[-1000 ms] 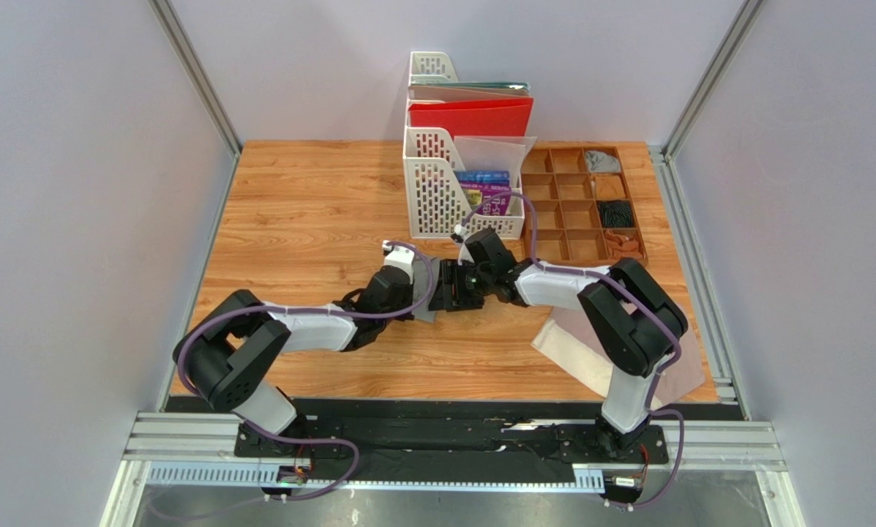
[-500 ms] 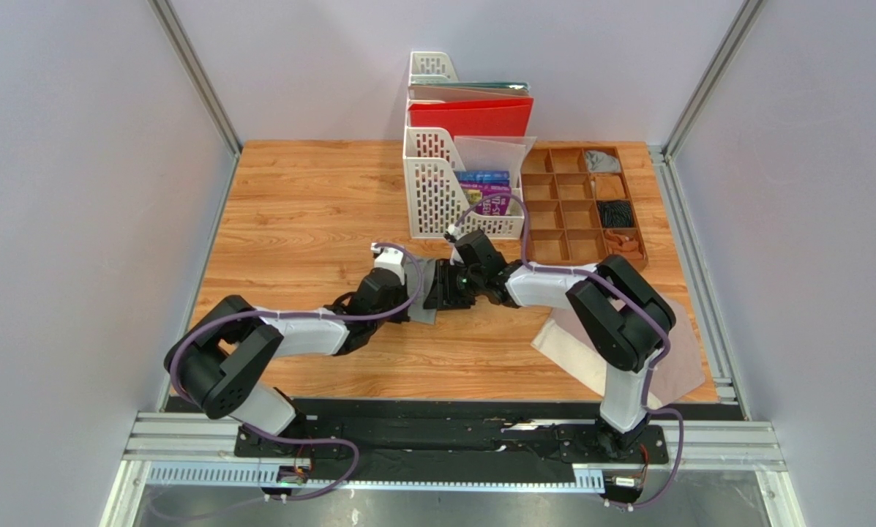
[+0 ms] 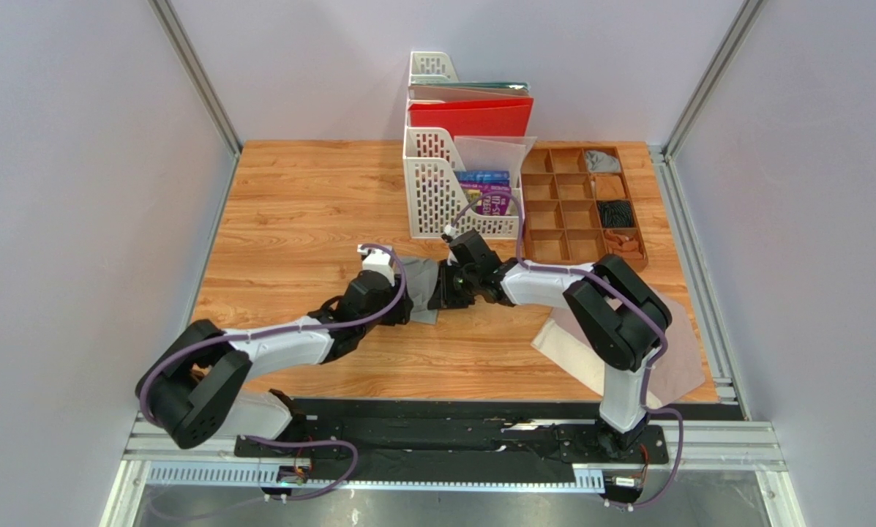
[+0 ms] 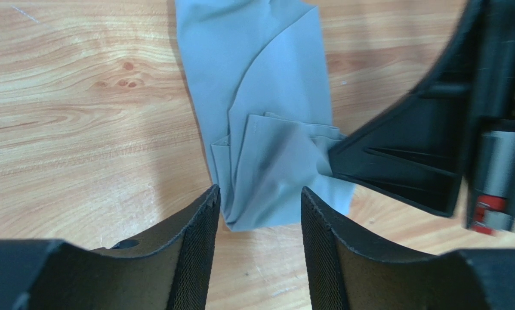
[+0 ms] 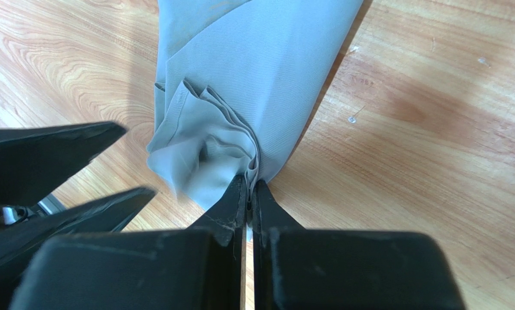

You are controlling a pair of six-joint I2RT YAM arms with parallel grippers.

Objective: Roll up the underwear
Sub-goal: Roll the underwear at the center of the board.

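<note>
Over the last second the hold changes sides: the left gripper (image 4: 260, 206), which was nearly closed a moment ago, now stands with its jaws apart just short of the near end of the plain mid-grey cloth underwear (image 4: 266, 97), gripping nothing, while the right gripper (image 5: 248, 187), wide a moment ago, has its fingers pressed together on the bunched folds at the garment's edge. The left arm has also drawn back toward its own side, so more of the grey cloth shows on the light wooden table (image 3: 299, 209) at mid-table. We judge this a handover: the right side pins the gathered folds while the left frees itself to take a fresh bite, and the roll looks barely begun, the cloth lying mostly flat with only a few loose pleats. The two grippers crowd each other closely over the small garment, which leaves little room. The pale pinkish-beige underwear (image 3: 684, 362) lies flat near the right arm's base, untouched. Behind stand white plastic file racks (image 3: 442, 187) with a red folder (image 3: 470, 115) and a brown compartment tray (image 3: 585, 203), the racks close to the work.
</note>
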